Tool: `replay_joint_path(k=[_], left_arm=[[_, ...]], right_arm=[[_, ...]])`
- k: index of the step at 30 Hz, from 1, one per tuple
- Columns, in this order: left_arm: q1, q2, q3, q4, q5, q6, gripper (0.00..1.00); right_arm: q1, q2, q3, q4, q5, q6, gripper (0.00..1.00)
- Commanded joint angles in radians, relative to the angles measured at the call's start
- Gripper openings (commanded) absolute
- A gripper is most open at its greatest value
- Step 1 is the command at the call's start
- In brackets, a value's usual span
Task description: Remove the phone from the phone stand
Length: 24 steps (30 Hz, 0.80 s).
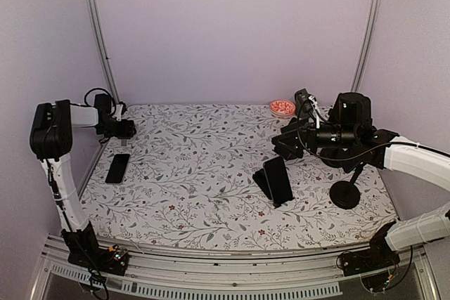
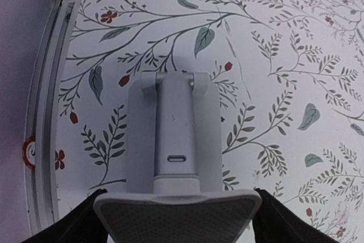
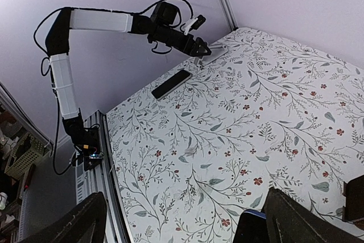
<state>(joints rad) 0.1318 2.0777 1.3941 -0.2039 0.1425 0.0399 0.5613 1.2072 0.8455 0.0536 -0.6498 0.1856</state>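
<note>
ARMS: my left arm (image 1: 63, 180) of white tubular links and black joint housings, thin black cable alongside | my right arm (image 1: 422, 161), same white links, bulky black wrist, looped black cable | BASES: my black base blocks (image 1: 88, 252), coloured wires | FINGERS: my matte black fingers (image 2: 71, 227)

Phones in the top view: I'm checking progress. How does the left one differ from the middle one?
The left phone lies flat on the table; the middle phone stands tilted. The left phone is off any stand; the middle phone leans on a dark stand. Both are dark and slim.
</note>
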Motion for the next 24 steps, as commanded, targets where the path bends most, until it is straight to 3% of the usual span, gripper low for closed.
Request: replay_joint_path(k=[1,11,15,24], left_arm=[[0.005,-0.022,0.016,-0.031,0.009,-0.019,0.99],[-0.090,-0.281,-0.042,-0.009,0.008,-0.022,0.99],[-0.163,-0.387,-0.116,0.050,0.079,-0.023,0.94],[-0.554,-0.531,-0.373,0.288,0.076,-0.075,0.90]], right_arm=[[-0.005,-0.007,0.004,0.006,-0.013,-0.010,0.99],[-0.006,-0.030,0.017,-0.034,-0.017,-0.011,0.99],[-0.005,-0.038,0.023,-0.052,-0.017,-0.015,0.99],[-0.006,-0.058,0.024,-0.071,-0.012,-0.014,0.99]])
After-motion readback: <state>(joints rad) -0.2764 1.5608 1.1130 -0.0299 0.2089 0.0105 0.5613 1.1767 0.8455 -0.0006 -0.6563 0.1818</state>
